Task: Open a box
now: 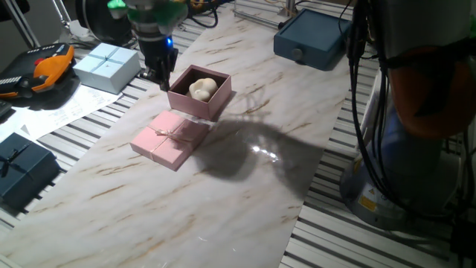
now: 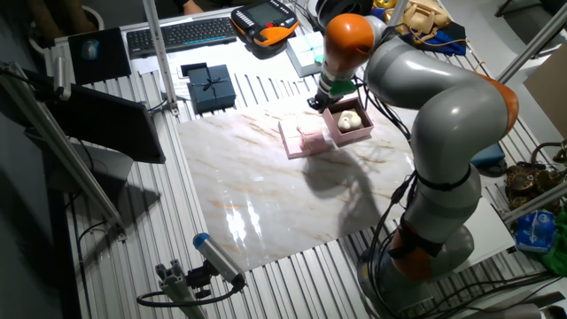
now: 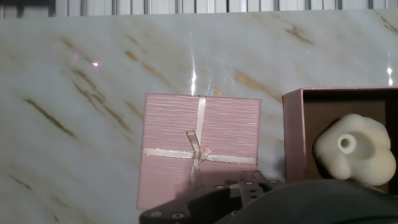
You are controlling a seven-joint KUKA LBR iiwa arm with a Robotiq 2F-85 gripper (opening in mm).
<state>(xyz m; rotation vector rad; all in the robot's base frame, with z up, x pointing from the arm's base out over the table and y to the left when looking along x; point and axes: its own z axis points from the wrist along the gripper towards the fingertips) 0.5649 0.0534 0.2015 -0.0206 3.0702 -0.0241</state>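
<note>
The pale-pink box stands open on the marble board, with a white knobbly object inside. Its lid, with a thin ribbon bow, lies flat on the board just in front of the box, touching it or nearly so. My gripper hangs just beyond the box's far left corner and holds nothing. The other fixed view shows the box, lid and gripper. The hand view shows the lid, the box wall and the gripper's dark links; how far apart the fingers stand is unclear.
A light blue gift box sits left of the gripper. Dark blue boxes stand at the near left and far right. An orange handset and papers lie at the far left. The arm's base stands on the right.
</note>
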